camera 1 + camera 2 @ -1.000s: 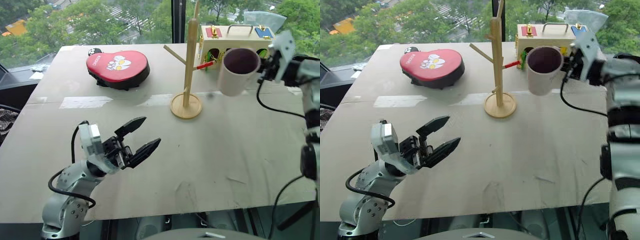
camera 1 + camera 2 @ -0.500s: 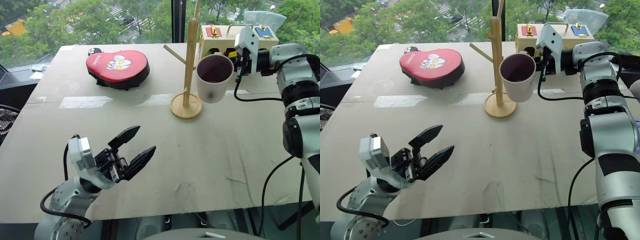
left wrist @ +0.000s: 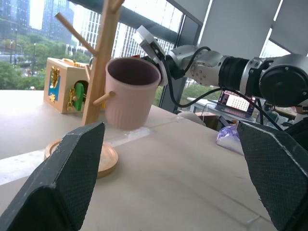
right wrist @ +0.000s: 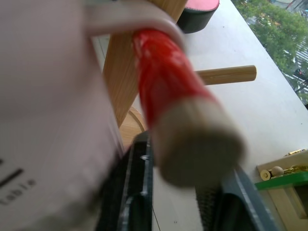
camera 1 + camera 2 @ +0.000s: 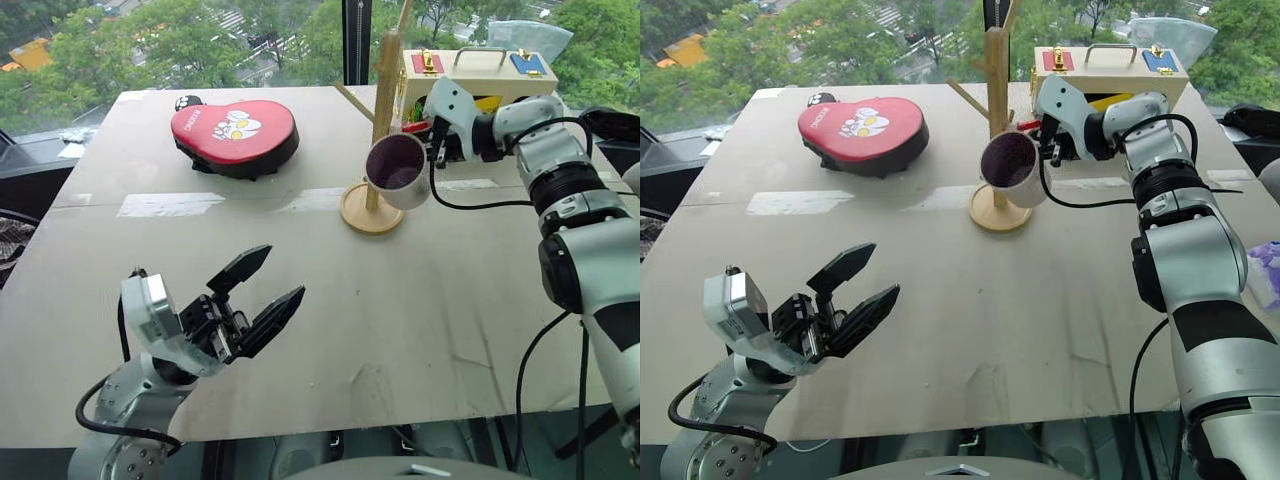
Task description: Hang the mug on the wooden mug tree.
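Smooth glazed mug (image 5: 397, 170) by my right claw (image 5: 432, 142), pale bare-wood mug tree (image 5: 380, 110) with one glossy red-wrapped peg (image 4: 166, 91), matt board table (image 5: 420, 300), my left claw's fingers (image 3: 67, 183) grainy black.

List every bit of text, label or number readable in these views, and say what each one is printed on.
"table": end of the small black lettering on the side of the mug; the rest is cut off.
White lettering on the red heart-shaped pad, beside its cartoon print: too small to read.
Lit laptop screen in the background: too blurred to read.
Wooden mug tree and wooden box: no text seen.
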Available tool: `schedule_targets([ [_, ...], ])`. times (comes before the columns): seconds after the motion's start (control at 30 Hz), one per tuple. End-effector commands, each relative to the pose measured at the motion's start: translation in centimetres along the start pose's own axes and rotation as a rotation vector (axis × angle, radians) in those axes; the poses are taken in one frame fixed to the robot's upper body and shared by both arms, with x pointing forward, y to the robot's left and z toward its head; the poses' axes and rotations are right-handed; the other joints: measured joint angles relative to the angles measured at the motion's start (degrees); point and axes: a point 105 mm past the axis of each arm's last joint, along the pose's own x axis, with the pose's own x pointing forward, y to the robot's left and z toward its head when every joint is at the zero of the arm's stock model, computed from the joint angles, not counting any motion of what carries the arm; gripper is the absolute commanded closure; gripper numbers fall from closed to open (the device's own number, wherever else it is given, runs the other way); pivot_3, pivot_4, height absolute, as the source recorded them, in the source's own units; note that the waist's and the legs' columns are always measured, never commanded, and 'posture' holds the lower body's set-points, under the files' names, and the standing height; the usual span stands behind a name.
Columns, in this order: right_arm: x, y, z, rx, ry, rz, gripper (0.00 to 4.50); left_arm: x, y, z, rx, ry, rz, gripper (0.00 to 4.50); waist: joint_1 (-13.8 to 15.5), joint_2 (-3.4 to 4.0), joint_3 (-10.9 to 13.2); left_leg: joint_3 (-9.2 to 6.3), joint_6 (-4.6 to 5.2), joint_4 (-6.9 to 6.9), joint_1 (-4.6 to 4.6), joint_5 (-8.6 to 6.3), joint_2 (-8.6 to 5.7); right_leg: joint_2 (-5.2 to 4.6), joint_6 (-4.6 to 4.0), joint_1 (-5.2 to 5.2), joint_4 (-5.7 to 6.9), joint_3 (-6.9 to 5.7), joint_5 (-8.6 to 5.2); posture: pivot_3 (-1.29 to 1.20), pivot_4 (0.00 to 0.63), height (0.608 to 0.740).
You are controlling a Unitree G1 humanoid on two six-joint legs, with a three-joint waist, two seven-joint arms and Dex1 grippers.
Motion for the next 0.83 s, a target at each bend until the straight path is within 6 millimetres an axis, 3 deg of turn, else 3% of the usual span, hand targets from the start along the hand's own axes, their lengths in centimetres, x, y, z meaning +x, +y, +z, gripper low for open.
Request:
schedule_targets([
  [0.03, -2.5, -2.2, 0.6, -0.049, -0.038, -0.134, 1.86, 0.1, -0.3, 0.2, 0.005, -0.018, -0.021, 0.00, 0.1, 0.00, 0.0, -0.01, 0.00, 0.00, -0.01, 0.00, -0.02, 0.00, 0.00, 0.00, -0.01, 0.00, 0.00, 0.00, 0.150, 0.731],
  [0.07, -3.0, -2.3, 0.4, -0.058, -0.045, -0.135, 1.38, 0.0, -0.2, 0.1, 0.005, -0.016, -0.020, 0.00, 0.2, 0.00, 0.0, -0.01, 0.00, 0.00, -0.01, 0.00, -0.04, -0.01, 0.00, 0.00, 0.00, 0.00, 0.00, 0.00, 0.150, 0.731],
  [0.23, -6.1, -2.8, -0.8, -0.031, -0.065, -0.181, 1.38, -0.2, -0.1, -0.3, 0.009, -0.010, -0.028, 0.00, 0.0, 0.00, 0.0, 0.00, 0.01, -0.03, -0.02, 0.00, -0.04, 0.01, 0.02, 0.00, -0.02, 0.01, 0.00, 0.00, 0.150, 0.731],
  [0.37, -10.6, -2.0, -3.6, 0.034, -0.070, -0.281, 1.38, -1.1, 0.4, -1.3, 0.029, 0.047, -0.030, 0.00, 0.4, -0.01, 0.0, -0.01, 0.01, -0.02, -0.01, 0.00, 0.00, 0.00, 0.02, 0.02, -0.02, -0.05, 0.00, 0.00, 0.150, 0.731],
  [0.53, -14.3, 3.5, -7.5, 0.182, -0.024, -0.336, 1.38, -2.2, 0.9, -3.1, 0.022, 0.160, 0.004, 0.00, 0.9, -0.01, 0.0, -0.12, 0.02, -0.03, -0.04, -0.01, 0.00, -0.21, 0.04, 0.12, -0.11, -0.14, 0.00, 0.00, 0.150, 0.731],
  [0.67, -16.8, 10.7, -11.7, 0.380, 0.050, -0.384, 1.38, -3.2, 1.5, -4.2, 0.048, 0.272, 0.076, 0.00, 1.1, 0.04, 0.0, -0.16, 0.02, -0.02, 0.04, -0.02, 0.07, -0.20, 0.04, 0.15, -0.06, -0.13, -0.01, 0.00, 0.150, 0.731],
  [0.73, -17.6, 13.4, -12.9, 0.437, 0.099, -0.409, 1.38, -3.7, 1.8, -4.9, 0.072, 0.335, 0.098, 0.00, 1.4, 0.04, -0.1, -0.27, 0.01, -0.06, 0.05, -0.03, 0.12, -0.20, 0.02, 0.17, -0.08, -0.04, -0.03, 0.00, 0.150, 0.731],
  [0.83, -17.9, 15.6, -13.7, 0.470, 0.142, -0.437, 1.38, -3.9, 1.9, -5.6, 0.081, 0.384, 0.090, 0.00, 1.3, 0.06, -0.1, -0.18, 0.25, -0.06, 0.09, -0.18, 0.13, -0.17, -0.16, 0.12, -0.09, 0.19, -0.15, 0.00, 0.150, 0.731],
])
